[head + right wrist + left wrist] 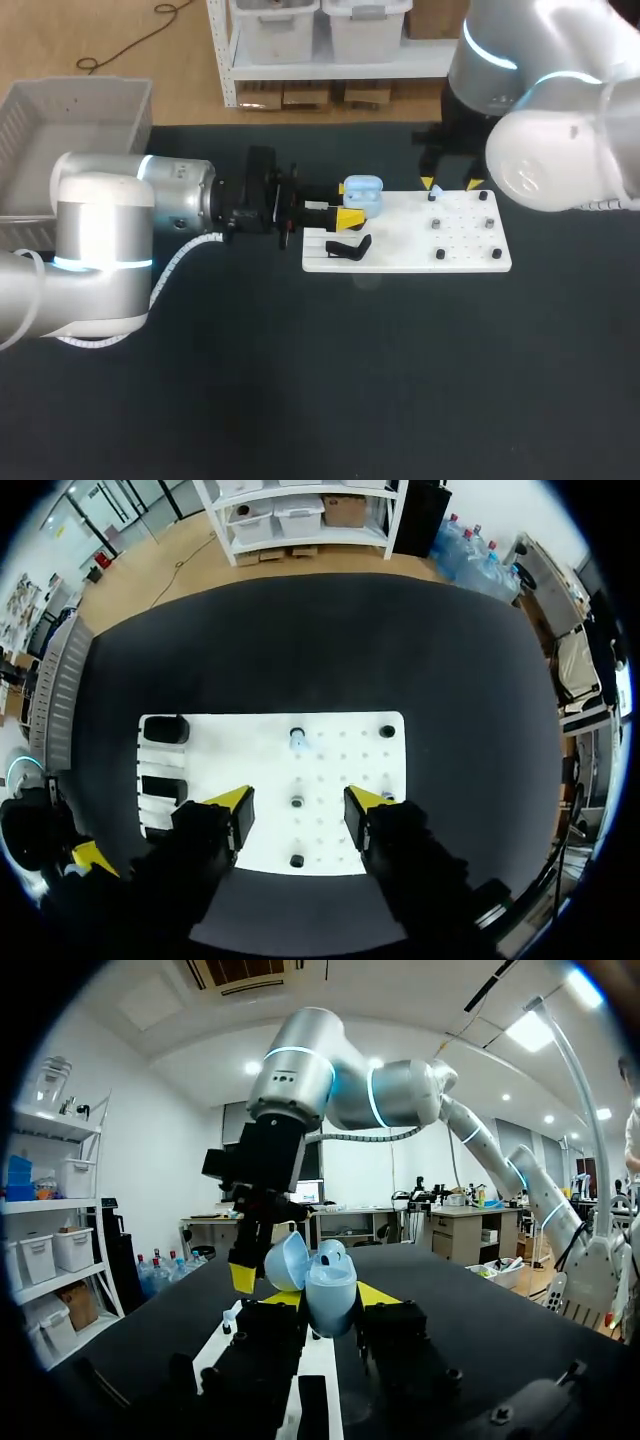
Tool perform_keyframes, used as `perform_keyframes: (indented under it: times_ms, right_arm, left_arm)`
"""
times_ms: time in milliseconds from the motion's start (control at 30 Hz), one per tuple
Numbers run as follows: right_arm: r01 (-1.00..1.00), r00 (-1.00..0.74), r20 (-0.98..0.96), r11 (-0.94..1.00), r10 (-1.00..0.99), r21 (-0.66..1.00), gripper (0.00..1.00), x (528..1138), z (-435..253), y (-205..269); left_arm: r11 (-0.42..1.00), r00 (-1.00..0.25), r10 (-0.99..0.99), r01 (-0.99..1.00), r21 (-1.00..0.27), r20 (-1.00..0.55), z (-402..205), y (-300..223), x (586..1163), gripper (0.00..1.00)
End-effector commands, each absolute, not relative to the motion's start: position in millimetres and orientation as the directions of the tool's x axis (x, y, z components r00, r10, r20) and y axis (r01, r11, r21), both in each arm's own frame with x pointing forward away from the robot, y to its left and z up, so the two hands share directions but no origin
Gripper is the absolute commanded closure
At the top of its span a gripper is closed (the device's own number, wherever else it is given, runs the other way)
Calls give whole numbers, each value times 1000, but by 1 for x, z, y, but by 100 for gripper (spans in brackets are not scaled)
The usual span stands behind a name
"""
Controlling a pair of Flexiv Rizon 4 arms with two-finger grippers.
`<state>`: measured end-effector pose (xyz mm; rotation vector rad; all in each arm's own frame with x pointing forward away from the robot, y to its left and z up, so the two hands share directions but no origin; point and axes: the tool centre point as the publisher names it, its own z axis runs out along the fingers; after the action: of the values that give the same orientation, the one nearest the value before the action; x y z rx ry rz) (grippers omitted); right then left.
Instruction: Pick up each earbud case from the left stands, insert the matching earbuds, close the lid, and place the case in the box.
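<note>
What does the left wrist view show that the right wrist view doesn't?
Only the left wrist view shows the light blue earbud case, lid open, gripped between the left hand and its fingers, with the right arm in full length beyond it. Only the right wrist view shows the white board from above: its pegs, what looks like a pale earbud on one, black stands at one end, and the open right hand over it. Both show the board and the dark table.
</note>
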<state>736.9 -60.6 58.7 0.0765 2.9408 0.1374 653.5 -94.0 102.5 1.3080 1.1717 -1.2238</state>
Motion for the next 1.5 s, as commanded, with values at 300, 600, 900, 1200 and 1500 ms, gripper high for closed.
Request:
perform_keyframes:
  times_ms: [300,600,900,1200,1500]
  right_arm:
    - [129,-978,-142,981,150,147,48,760,36,-64]
    - [193,-971,-100,962,215,191,51,769,28,-65]
    - [224,-966,-79,952,245,209,54,772,19,-64]
    - [233,-965,-68,947,253,221,57,775,16,-60]
    - [237,-965,-61,945,256,228,67,775,14,-59]
  left_arm:
    - [-76,36,34,997,33,-999,103,-94,653,100]
    - [-76,36,34,997,33,-999,103,-94,653,100]
    - [-76,36,34,997,33,-999,103,-94,653,100]
    - [-76,36,34,997,33,-999,103,-94,653,100]
    - [-76,36,34,997,33,-999,103,-94,653,100]
